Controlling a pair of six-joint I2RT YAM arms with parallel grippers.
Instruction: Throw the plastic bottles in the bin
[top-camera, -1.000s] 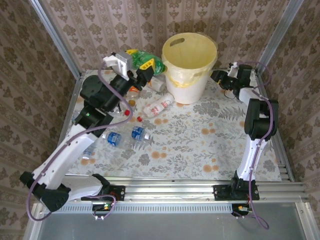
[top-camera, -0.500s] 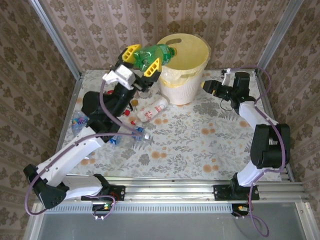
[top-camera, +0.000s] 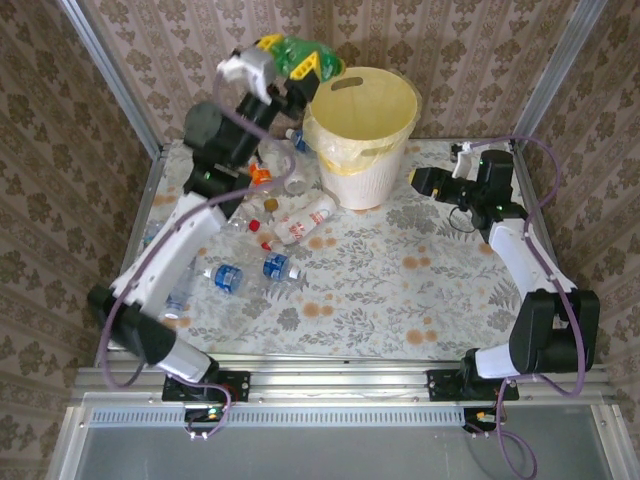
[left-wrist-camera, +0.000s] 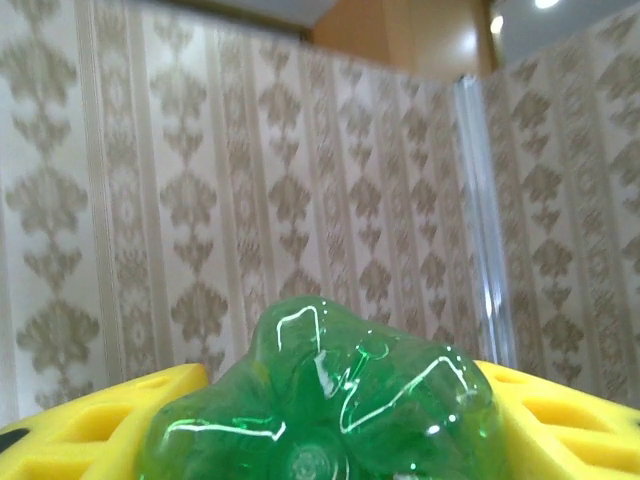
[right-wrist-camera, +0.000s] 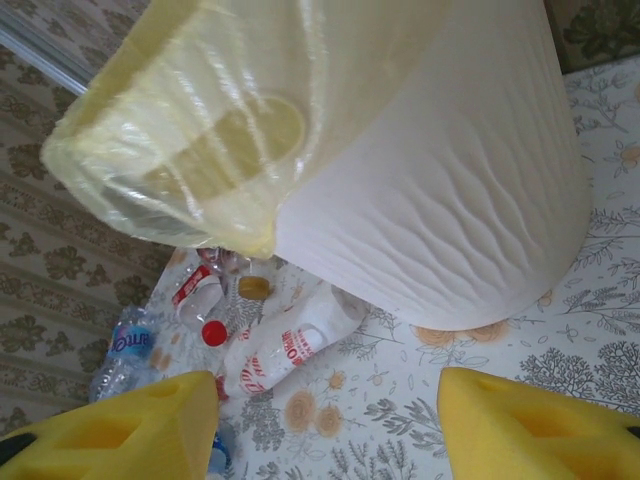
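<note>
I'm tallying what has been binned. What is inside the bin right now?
Seen from above, the bin has a bare yellow inside with no bottle. Its near wall hides part of the bottom. The left gripper holds a green bottle outside the rim.

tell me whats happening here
The left pincer holds a green bottle up high, beside the left rim of the bin, not yet dropped in. The right pincer is open and empty, next to the bin's right side. More bottles lie on the table left of the bin.
</note>
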